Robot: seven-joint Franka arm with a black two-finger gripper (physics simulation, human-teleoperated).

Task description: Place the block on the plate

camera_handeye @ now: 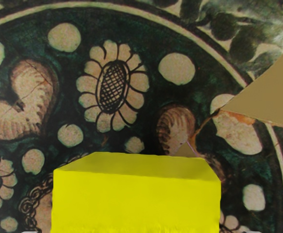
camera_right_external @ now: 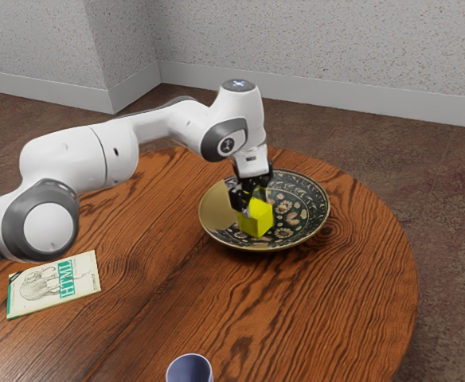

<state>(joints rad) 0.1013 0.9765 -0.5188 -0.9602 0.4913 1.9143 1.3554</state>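
My gripper points down over the plate, directly above the yellow block. It partly covers the block's top, and whether it grips the block is not clear. The plate is round and dark, with flower patterns and a plain gold area. Within its rim, the block stands out over the patterned part; contact with the plate's surface cannot be made out. In the wrist view the block is large at the lower edge, just under my hand, with the plate's decorated surface behind it.
An HTML book lies on the round wooden table toward the exterior view's left, below the arm. A dark blue cup with a pale rim stands at that view's lower edge. Grey walls rise beyond the table.
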